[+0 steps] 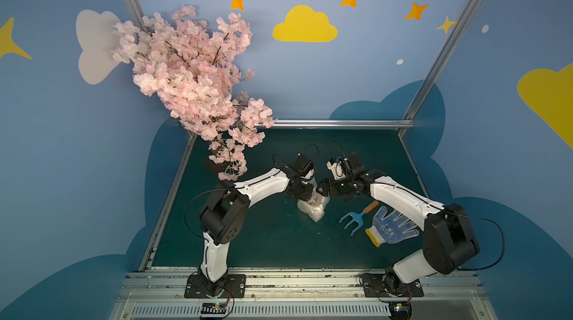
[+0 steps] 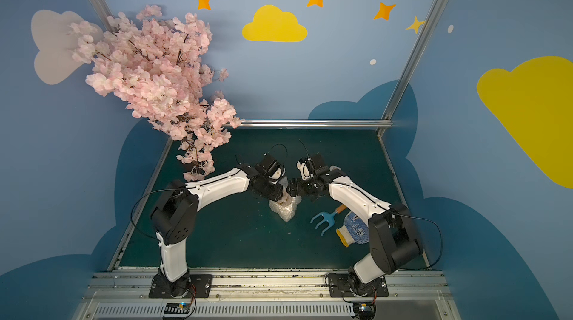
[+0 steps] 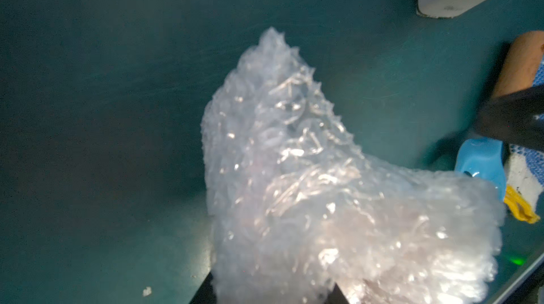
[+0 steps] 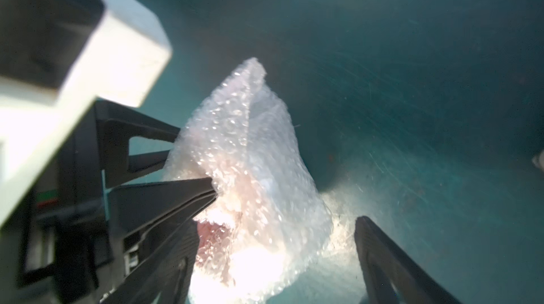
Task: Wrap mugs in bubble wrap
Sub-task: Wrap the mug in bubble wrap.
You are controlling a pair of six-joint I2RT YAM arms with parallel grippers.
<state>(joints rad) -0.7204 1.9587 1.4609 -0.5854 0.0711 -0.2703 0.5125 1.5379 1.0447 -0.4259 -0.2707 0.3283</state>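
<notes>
bubble wrap (image 1: 313,210) bundle sits mid-mat, centre of both top views. The mug (image 4: 212,233) is inside, showing only as a red patch through the plastic. left gripper (image 4: 192,159) is narrow, pinched on a raised fold at the bundle's upper end. right gripper (image 4: 276,223) is spread wide, straddling the bundle and holding nothing.

Step looks like closing the top. Hold the left pinch taut, bring the right in low, catch the loose flap and fold it over the red gap. Don't shove the bundle toward the blue rake (image 1: 352,221).

Bundle's long axis runs top-to-bottom in frame, tapering to a point at the lower end. Mug mouth probably faces up, too blurred to confirm.
</notes>
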